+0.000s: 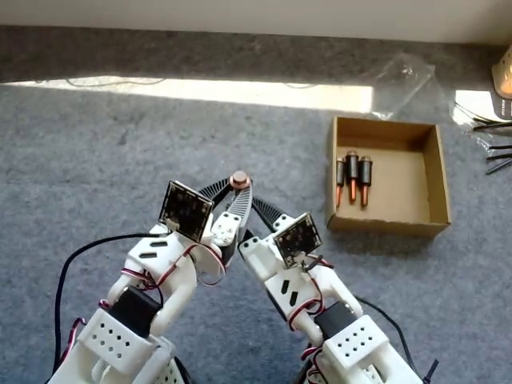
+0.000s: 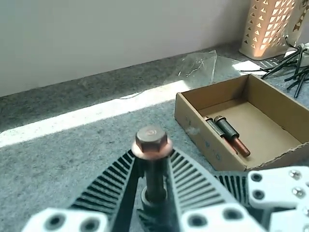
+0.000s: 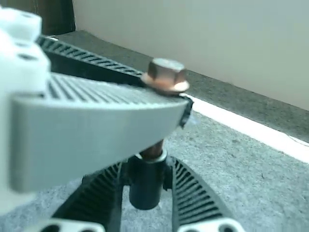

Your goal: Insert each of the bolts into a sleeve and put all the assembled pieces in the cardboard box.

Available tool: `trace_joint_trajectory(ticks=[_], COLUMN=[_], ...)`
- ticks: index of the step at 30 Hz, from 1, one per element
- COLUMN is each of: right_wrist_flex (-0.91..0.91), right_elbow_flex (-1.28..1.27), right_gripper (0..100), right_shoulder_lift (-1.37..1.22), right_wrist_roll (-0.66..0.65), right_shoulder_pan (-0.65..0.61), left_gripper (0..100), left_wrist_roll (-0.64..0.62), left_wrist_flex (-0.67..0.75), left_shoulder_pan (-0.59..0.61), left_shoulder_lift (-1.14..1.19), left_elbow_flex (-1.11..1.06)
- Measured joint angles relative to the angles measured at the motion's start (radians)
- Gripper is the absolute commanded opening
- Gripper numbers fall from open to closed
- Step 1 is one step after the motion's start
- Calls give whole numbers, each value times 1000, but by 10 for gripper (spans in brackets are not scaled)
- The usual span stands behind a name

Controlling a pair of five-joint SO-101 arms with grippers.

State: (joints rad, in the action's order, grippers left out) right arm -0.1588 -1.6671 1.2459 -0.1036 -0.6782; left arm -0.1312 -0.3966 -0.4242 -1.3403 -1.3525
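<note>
I have three sleeved bolts (image 1: 352,178) in the brown cardboard box (image 1: 437,182); left end effector (image 2: 154,162) pinches a fourth copper bolt (image 1: 239,180), right end effector (image 3: 145,180) its dark sleeve (image 3: 144,188).

A bright band of sunlight (image 1: 200,90) crosses the grey carpet (image 1: 96,160) along its far edge, by the wall (image 2: 96,34). The rest lies in soft, even shade. The cardboard box (image 1: 386,226) casts a thin shadow at its near side, and the plastic bag (image 1: 404,76) glints.
</note>
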Motion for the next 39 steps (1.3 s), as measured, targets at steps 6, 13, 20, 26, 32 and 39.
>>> trace_joint_trajectory(ticks=[6,13,20,26,32,39], right_wrist_flex=[0,0,0,-2,0,0], right_elbow_flex=[0,0,0,0,0,0], right_gripper=[5,5,5,5,5,5], right_shoulder_lift=[0,0,0,2,0,0], right_wrist_roll=[0,0,0,-2,-2,-2], right_shoulder_pan=[3,8,8,5,5,5], left_gripper=[7,11,179,200,200,197], left_wrist_roll=[-58,-78,-77,-72,-72,-18], left_wrist_flex=[101,114,114,115,115,115], left_shoulder_pan=[0,17,20,52,48,72], left_shoulder_lift=[12,14,14,14,14,14], left_elbow_flex=[-89,-92,-92,-94,-94,-71])
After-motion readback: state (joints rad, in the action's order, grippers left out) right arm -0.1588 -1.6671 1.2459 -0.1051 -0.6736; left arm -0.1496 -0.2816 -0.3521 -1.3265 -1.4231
